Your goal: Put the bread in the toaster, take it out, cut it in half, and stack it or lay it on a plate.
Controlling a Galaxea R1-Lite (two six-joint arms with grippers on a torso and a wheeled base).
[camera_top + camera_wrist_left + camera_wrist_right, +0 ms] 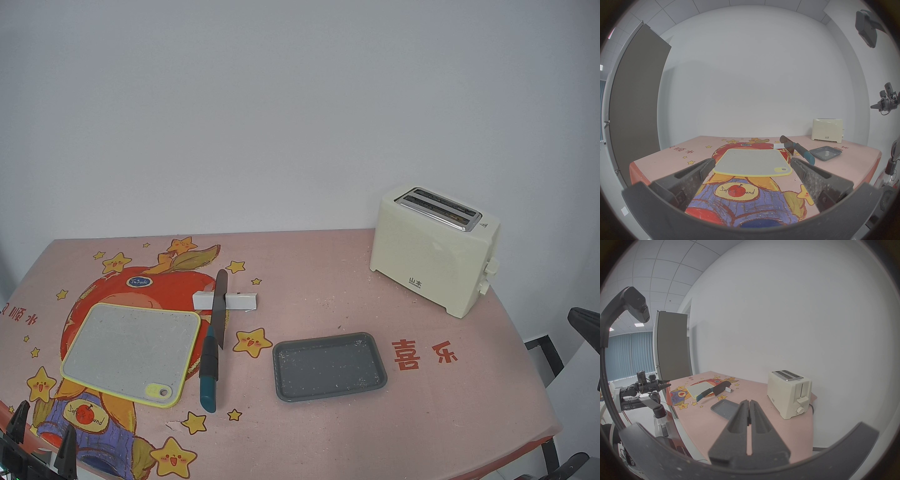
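Left gripper (752,162) open at the bench (312,281) near edge, facing the cutting board (131,353); right gripper (749,404) closed, off to the right. Toaster (437,250) stands far right; bread in its slots cannot be confirmed. Judged step: toaster stage. Next, the right gripper must open above the slots.

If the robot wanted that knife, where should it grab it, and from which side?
Probably by the teal handle, coming down from above. The knife lies with its blade propped on the white block and the handle nearest the robot, beside the cutting board, so it looks free to be pinched across its width.
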